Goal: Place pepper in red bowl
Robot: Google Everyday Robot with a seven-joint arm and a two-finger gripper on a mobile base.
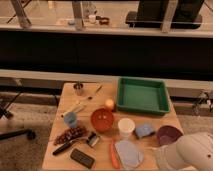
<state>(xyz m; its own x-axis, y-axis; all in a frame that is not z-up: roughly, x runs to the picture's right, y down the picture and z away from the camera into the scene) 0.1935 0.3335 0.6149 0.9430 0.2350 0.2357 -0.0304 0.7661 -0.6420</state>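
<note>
Wooden counter (57,159) across the lower half of the frame, crowded with small things. Slim orange-red pepper (114,155) at lower centre, flat on the wood, running nearly up-and-down in the frame, free of any grip. Just right of it, touching or nearly so, a grey-blue cloth-like pad (129,154). Above the pepper, apart from it, the red bowl (102,120) at the middle of the counter, upright, with only pale flecks inside that cannot be made out. Small round yellow-orange fruit (109,103) just above the bowl's rim. White cup (125,126) just right of the bowl, then a small blue object (144,131), then a dark purple bowl (169,135) toward the right edge. Green tray (142,96) at upper right of the counter. On the left: a blue cup (70,119), a bunch of dark grapes (70,134) below it, a black-handled tool (65,146) lower still, and a flat black device (82,158) near the bottom edge. Metal cup (78,88) at the counter's upper left corner.

White bulk of the arm (187,152) filling the lower right corner, partly over the purple bowl's lower edge. Hand itself out of sight, hidden behind or below that bulk; jaws spread apart.
</note>
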